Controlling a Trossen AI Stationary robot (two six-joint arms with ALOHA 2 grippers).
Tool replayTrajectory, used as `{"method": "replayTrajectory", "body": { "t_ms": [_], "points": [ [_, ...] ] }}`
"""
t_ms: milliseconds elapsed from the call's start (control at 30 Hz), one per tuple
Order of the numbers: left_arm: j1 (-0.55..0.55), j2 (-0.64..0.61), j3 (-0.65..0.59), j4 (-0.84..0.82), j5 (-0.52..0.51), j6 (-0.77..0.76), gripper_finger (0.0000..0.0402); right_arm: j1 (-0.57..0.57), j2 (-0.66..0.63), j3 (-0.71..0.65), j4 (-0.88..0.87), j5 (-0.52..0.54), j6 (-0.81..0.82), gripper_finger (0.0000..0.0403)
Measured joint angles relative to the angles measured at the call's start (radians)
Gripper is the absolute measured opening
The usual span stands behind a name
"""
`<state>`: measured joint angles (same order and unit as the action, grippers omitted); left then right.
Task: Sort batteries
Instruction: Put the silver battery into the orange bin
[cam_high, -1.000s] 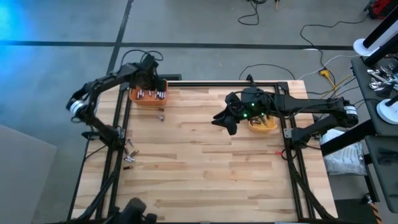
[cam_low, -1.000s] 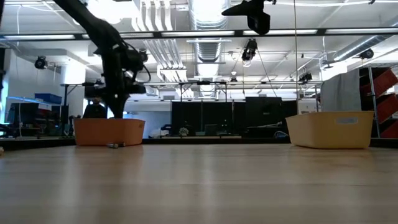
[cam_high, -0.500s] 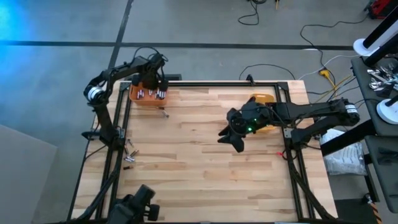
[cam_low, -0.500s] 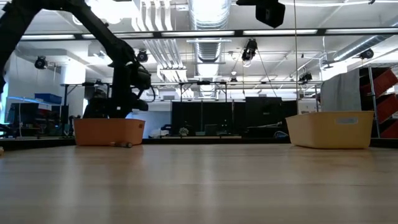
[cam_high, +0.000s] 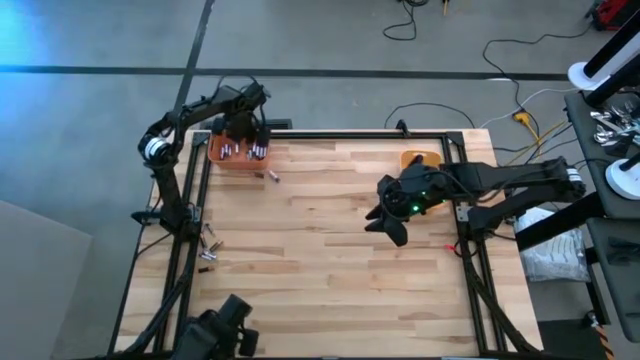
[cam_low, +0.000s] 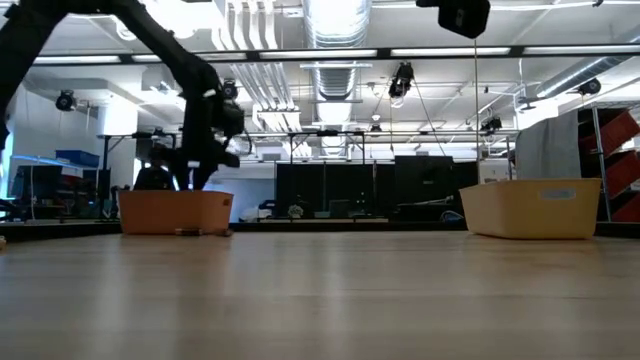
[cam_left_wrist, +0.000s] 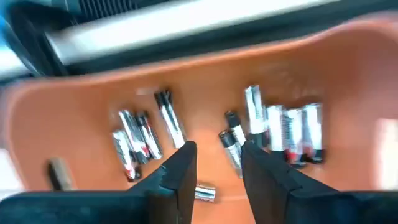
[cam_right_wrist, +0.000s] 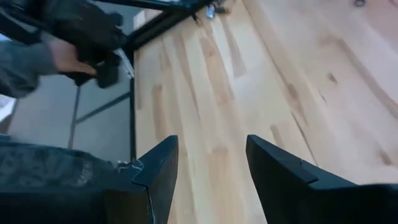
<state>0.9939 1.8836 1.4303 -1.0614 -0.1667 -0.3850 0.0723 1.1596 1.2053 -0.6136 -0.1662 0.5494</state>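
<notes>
Our left gripper (cam_left_wrist: 214, 163) hangs over the orange plastic bin (cam_high: 235, 160) at the table's far left corner, dark fingers (cam_left_wrist: 180, 168) parted a little w/ nothing between them; a short silver battery (cam_left_wrist: 204, 192) lies on the bin floor just below the gap. More silvery-grey and dark cylinder batteries (cam_left_wrist: 283, 134) lie in loose clusters in that bin. Main risk as we judge it: once the fingertips are down among the cells, a sideways move could nudge or flick one over the rim. One stray battery (cam_high: 272, 176) already lies on the light wooden slat tabletop (cam_high: 320, 260) just beside the bin, and a few more small items (cam_high: 208, 250), too small to tell apart, sit near the left edge where they could roll off. Our right gripper (cam_right_wrist: 208, 165) is over bare wood near the yellow plastic bin (cam_high: 420, 160), jaws well apart & empty, pointed toward the near-left corner. A person's hand (cam_right_wrist: 65, 59) w/ a dark device shows beyond that corner, close to the frame; we'd keep our reach short there. Black frame rails (cam_high: 185, 230) border both sides.
</notes>
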Motion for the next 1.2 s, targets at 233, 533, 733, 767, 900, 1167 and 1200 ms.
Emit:
{"method": "replayTrajectory", "body": {
  "t_ms": [233,533,733,767,900,1167,1200],
  "points": [
    [-0.181,-0.189,0.024,0.073,0.056,0.129,0.012,0.0,-0.036,0.0,-0.034,0.13,-0.063,0.0173],
    [-0.459,-0.217,-0.007,0.13,0.077,-0.02,0.0121,-0.003,-0.037,-0.004,-0.035,0.192,-0.046,0.016],
    [-0.461,-0.043,0.106,0.146,0.065,-0.149,0.0121,0.01,-0.036,-0.005,-0.034,0.193,-0.026,0.0161],
    [-0.462,-0.012,0.138,0.142,0.054,-0.149,0.0121,0.018,-0.033,-0.005,-0.034,0.193,-0.025,0.0165],
    [-0.454,0.125,0.315,0.025,0.048,-0.096,0.0121,0.09,-0.031,-0.01,-0.033,0.185,-0.022,0.019],
    [-0.419,0.38,0.684,-0.346,0.051,0.018,0.0121,0.32,-0.033,-0.048,-0.08,0.208,0.135,0.0246],
    [-0.417,0.403,0.722,-0.364,0.048,-0.005,0.0121,0.34,-0.033,-0.052,-0.093,0.224,0.166,0.0251]
  ]
}}
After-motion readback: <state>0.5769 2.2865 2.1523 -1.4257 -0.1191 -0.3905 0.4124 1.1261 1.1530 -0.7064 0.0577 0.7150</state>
